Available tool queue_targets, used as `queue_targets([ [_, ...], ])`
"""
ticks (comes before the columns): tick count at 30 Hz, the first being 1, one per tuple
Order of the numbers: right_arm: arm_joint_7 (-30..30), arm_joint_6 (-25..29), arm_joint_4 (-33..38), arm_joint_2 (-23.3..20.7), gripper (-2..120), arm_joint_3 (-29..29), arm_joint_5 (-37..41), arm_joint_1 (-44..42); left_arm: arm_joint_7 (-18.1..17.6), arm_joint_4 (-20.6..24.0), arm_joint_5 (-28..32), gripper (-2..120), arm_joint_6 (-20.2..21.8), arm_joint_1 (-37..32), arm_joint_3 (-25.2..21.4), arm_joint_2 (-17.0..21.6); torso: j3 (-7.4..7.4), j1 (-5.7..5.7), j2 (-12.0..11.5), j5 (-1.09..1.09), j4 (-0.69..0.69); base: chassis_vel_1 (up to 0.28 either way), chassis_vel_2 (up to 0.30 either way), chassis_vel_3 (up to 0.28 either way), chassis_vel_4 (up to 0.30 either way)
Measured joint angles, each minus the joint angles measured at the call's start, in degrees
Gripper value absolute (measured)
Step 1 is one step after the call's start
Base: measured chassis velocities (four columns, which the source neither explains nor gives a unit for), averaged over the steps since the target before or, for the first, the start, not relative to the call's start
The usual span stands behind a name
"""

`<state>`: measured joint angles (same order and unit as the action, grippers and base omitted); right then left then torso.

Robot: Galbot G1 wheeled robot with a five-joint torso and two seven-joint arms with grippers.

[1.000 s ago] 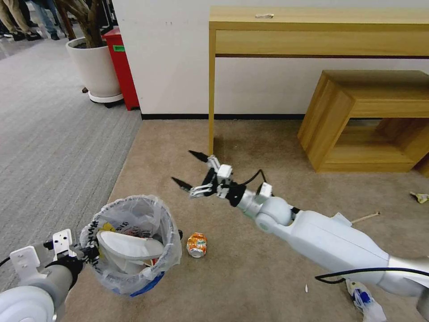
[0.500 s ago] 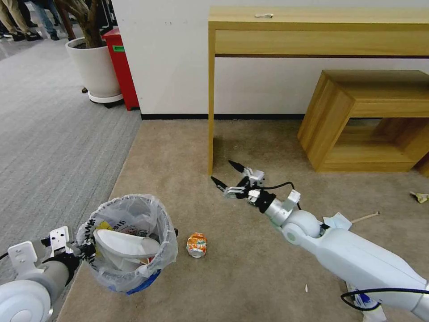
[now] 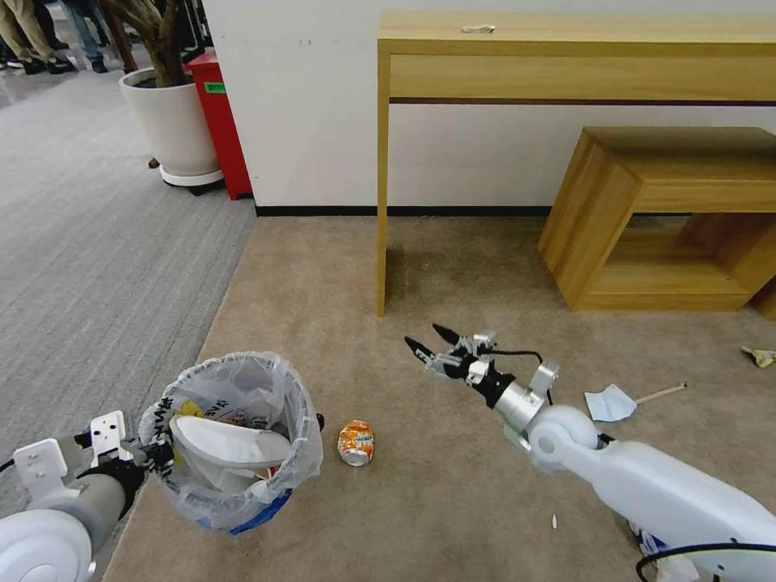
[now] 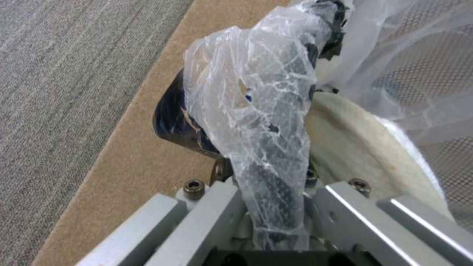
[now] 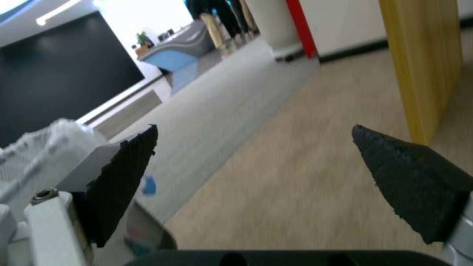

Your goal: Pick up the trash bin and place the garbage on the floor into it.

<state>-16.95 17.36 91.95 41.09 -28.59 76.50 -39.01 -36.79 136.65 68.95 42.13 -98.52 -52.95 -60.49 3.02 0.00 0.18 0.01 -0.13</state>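
The trash bin (image 3: 234, 440), pale mesh with a crinkled plastic liner, hangs at the lower left over the beige floor (image 3: 453, 485) with a white slipper (image 3: 230, 444) inside it. My left gripper (image 3: 153, 453) is shut on the bin's rim (image 4: 256, 111) and liner, and the slipper (image 4: 364, 147) lies just beyond it. A crushed orange can (image 3: 356, 442) lies right of the bin. My right gripper (image 3: 428, 343) hovers open and empty above the carpet, past the can. In the right wrist view its black fingertips (image 5: 123, 177) stand wide apart. A blue mask (image 3: 610, 402) and a wooden stick (image 3: 661, 394) lie farther right.
A tall wooden table leg (image 3: 381, 242) stands just behind the right gripper, and a low wooden shelf (image 3: 647, 226) is at the right. Grey ribbed carpet (image 3: 97, 267) lies to the left. A yellow wrapper (image 3: 760, 356) sits at the far right edge.
My right arm has swung right and drawn back from beside the bin, staying open. The left gripper and bin have hardly moved.
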Motion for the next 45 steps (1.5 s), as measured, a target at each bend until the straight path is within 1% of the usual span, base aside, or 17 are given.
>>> queue_targets([
  [1,-0.87,-0.72,-0.23,-0.23,100,-0.2,0.61,-0.83,0.0,-0.16,-0.05,1,0.0,0.03,0.07,0.02,0.0,0.0,0.0,-0.01,0.0,0.0,0.0,0.0,0.0],
  [8,-1.34,-0.58,-1.03,-0.4,100,-1.99,1.72,-3.93,0.06,-0.63,-0.11,1,0.0,0.47,0.42,0.11,0.0,0.0,0.0,-0.01,0.0,0.0,0.0,0.0,0.0],
  [12,-3.1,-0.54,-1.86,-0.55,100,-4.21,3.08,-6.46,0.13,-1.02,-0.15,1,0.0,0.71,0.6,0.3,0.0,0.0,0.0,-0.01,0.0,0.0,0.0,0.0,0.0],
  [19,-2.47,0.03,-4.08,-0.13,100,-7.3,2.02,-8.2,0.17,-1.21,-0.14,1,0.01,0.86,0.66,0.3,0.0,0.0,0.0,-0.01,0.0,0.0,0.0,0.0,0.0],
  [36,-2.93,-0.09,-6.05,1.49,100,-10.79,1.58,-8.93,0.27,-0.77,-0.14,1,0.0,1.21,0.85,0.26,0.0,0.0,0.0,-0.01,0.0,0.0,0.0,0.0,0.0],
  [45,-3.2,0.25,-7.75,3.6,100,-12.2,2.65,-8.11,0.27,0.12,-0.12,1,0.0,0.72,0.87,0.1,0.0,0.0,0.0,-0.01,0.0,0.0,0.0,0.0,0.0],
])
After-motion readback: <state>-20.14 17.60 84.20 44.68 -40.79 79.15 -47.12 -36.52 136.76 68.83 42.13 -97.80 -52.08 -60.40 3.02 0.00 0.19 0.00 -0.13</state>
